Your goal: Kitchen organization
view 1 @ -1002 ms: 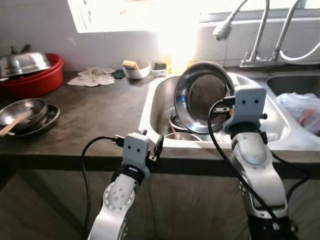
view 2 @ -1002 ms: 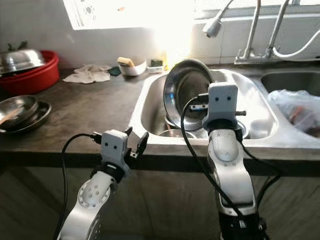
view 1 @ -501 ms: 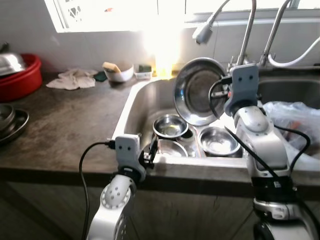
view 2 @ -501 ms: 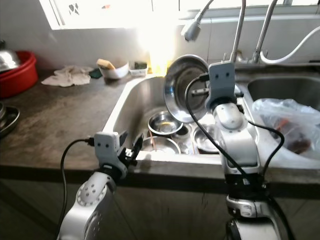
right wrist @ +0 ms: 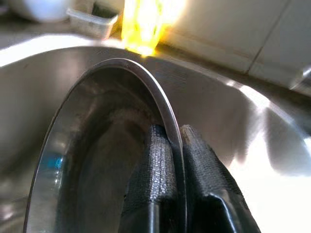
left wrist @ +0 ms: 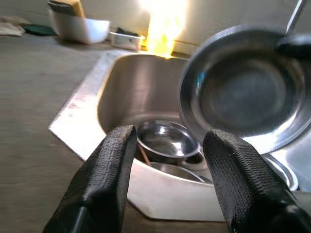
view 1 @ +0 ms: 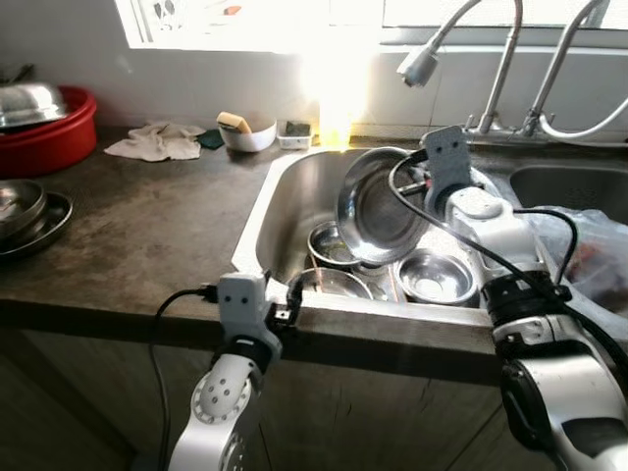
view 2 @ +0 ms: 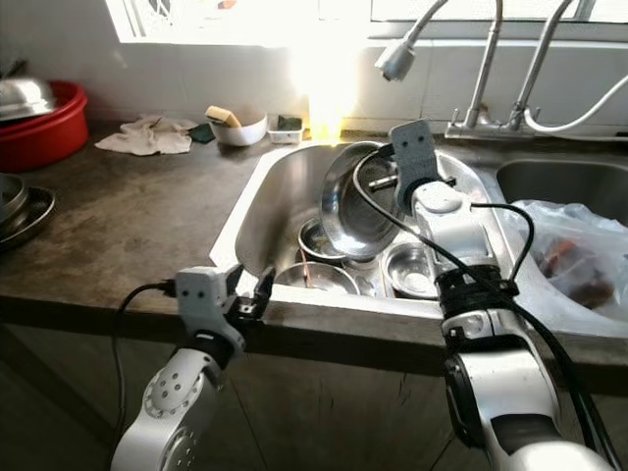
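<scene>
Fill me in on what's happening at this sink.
The robot stands at the sink. Its right gripper is pinching the rim of a large steel plate, holding it tilted on edge above several small steel bowls lying in the basin. Its left gripper is open and empty at the counter's front edge, pointing toward the sink. More steel dishes sit stacked on the counter to the left, beside a red basin.
</scene>
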Controlling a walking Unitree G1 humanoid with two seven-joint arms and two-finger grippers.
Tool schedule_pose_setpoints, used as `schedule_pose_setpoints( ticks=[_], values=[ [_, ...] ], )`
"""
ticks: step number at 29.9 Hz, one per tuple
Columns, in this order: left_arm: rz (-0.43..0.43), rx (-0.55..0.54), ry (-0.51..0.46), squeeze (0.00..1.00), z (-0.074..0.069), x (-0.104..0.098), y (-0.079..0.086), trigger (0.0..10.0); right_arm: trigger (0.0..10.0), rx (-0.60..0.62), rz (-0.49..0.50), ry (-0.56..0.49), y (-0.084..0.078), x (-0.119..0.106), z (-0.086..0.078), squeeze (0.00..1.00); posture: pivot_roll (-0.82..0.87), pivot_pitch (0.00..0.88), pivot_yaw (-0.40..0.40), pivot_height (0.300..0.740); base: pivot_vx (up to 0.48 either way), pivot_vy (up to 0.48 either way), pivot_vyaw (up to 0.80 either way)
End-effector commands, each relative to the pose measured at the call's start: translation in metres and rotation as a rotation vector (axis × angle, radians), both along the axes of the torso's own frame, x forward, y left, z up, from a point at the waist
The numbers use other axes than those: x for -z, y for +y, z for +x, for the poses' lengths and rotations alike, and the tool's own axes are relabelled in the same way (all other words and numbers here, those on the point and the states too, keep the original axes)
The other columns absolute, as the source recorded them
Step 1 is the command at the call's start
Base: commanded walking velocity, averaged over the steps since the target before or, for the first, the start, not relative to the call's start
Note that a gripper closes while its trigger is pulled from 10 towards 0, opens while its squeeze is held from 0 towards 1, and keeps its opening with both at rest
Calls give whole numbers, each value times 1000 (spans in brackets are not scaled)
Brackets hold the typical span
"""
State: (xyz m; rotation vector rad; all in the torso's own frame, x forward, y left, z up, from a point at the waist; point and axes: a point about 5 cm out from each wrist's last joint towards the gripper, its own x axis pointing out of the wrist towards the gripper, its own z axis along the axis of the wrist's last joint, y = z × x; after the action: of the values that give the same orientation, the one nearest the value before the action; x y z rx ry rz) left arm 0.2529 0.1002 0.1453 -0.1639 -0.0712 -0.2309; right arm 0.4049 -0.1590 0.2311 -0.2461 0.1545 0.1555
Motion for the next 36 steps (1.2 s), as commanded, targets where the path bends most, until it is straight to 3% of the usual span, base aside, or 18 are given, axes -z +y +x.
schedule_pose_setpoints(
  ticks=[1, 7, 22, 23, 24, 25, 26, 36],
  values=[
    [-10, 7, 0, 0, -2, -4, -2, 10000, 10000, -17, -7, 13, 4, 0, 5, 0, 115, 46, -42, 740, 0, 0, 0],
    [40, 59, -18, 0, -5, -5, -5, 10000, 10000, 0, 23, 51, 3, 11, 8, 0, 123, 55, -34, 740, 0, 0, 0],
    [58, 61, 7, 0, -9, -4, -3, 10000, 10000, 41, 49, 220, 1, 68, -3, 0, 138, 82, -7, 740, 0, 0, 0],
    [59, 59, 8, 0, -8, -4, -2, 10000, 10000, 63, 52, 233, -3, 74, -6, 63, 137, 80, -4, 740, 0, 0, 0],
    [59, 59, 9, 0, -8, -4, -2, 10000, 10000, 68, 52, 237, -4, 76, -6, 424, 137, 80, -4, 740, 0, 0, 0],
    [59, 59, 9, 0, -8, -4, -2, 10000, 10000, 68, 52, 237, -4, 76, -6, 424, 137, 80, -4, 740, 0, 0, 0],
    [62, 59, 11, 0, -9, -3, -2, 10000, 10000, 81, 67, 241, -6, 80, -8, 1000, 134, 77, -1, 740, 0, 0, 0],
    [65, 65, 7, 0, -5, -4, -3, 10000, 10000, 104, 120, 204, -6, 82, -11, 1000, 128, 70, 8, 740, 0, 0, 0]
  ],
)
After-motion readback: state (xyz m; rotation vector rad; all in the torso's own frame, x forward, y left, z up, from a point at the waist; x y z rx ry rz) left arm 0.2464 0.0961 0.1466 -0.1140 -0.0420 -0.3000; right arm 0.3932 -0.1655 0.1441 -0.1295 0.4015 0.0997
